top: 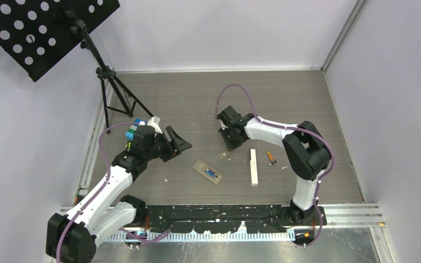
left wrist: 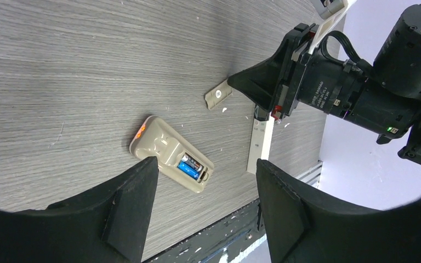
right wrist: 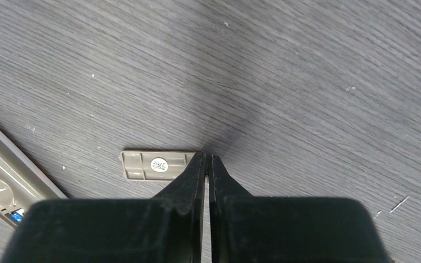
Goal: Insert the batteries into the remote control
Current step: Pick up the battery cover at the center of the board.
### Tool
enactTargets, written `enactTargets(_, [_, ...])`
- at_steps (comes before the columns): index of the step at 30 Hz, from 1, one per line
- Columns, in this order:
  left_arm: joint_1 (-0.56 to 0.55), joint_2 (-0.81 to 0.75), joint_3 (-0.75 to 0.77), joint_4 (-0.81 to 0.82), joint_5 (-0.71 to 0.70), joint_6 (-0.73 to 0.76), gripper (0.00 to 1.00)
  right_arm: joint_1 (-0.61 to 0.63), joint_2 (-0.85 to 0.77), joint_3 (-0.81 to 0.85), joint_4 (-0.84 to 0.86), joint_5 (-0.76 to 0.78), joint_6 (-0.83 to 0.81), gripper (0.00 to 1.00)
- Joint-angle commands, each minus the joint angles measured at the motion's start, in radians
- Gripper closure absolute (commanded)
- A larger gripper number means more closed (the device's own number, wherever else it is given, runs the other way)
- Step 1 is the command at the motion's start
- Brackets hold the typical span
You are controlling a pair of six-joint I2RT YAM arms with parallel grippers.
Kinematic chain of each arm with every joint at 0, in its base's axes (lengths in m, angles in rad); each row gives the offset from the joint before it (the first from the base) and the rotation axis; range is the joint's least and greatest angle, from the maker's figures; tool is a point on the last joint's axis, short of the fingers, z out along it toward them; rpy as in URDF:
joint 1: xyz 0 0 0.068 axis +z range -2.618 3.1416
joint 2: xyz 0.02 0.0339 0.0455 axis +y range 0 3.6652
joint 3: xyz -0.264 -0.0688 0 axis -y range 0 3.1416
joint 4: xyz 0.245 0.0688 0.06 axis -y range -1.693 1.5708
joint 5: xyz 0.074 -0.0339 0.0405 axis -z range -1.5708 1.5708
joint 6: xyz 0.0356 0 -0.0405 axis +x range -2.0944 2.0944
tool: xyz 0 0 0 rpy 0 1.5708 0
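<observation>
A beige remote (top: pixel 208 171) lies back-up near the table's front middle, its compartment open. A blue battery (left wrist: pixel 187 169) and a dark one (left wrist: pixel 194 161) lie in it. Its beige battery cover (top: pixel 224 155) lies loose on the table to the right. An orange battery (top: pixel 271 157) lies right of a white remote (top: pixel 254 166). My left gripper (top: pixel 176 143) is open and empty, raised left of the beige remote (left wrist: pixel 167 150). My right gripper (right wrist: pixel 208 158) is shut, its tips down at the right end of the cover (right wrist: pixel 156 164); it also shows in the top view (top: pixel 231 143).
A black tripod (top: pixel 112 90) with a perforated black board (top: pixel 38 27) stands at the back left. Blue and white blocks (top: pixel 137 127) sit just behind the left wrist. White walls close the table on three sides. A black rail (top: pixel 214 216) runs along the near edge.
</observation>
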Motion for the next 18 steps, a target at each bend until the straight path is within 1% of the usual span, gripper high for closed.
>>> enactTargets(1, [0.007,0.000,-0.003,0.066,0.045,0.007,0.33,-0.001,-0.036,-0.019,0.001,0.006,0.010,0.97])
enactTargets(2, [0.006,0.001,-0.005,0.077,0.055,0.007,0.33,-0.001,-0.045,-0.021,0.010,0.013,0.018,0.99])
enactTargets(7, [0.004,0.013,-0.021,0.151,0.114,0.009,0.29,0.000,-0.138,-0.034,0.046,0.026,0.075,1.00])
enactTargets(9, [-0.001,0.025,-0.024,0.180,0.139,0.009,0.27,-0.001,-0.186,-0.038,0.061,0.001,0.108,1.00])
enactTargets(12, [-0.029,0.065,-0.022,0.218,0.151,0.003,0.25,0.011,-0.268,-0.057,0.103,-0.097,0.159,1.00])
enactTargets(14, [-0.053,0.091,-0.018,0.245,0.152,-0.016,0.24,0.042,-0.312,-0.060,0.120,-0.126,0.178,1.00])
enactTargets(18, [-0.106,0.137,-0.011,0.339,0.165,-0.065,0.23,0.125,-0.356,-0.035,0.118,-0.078,0.198,1.00])
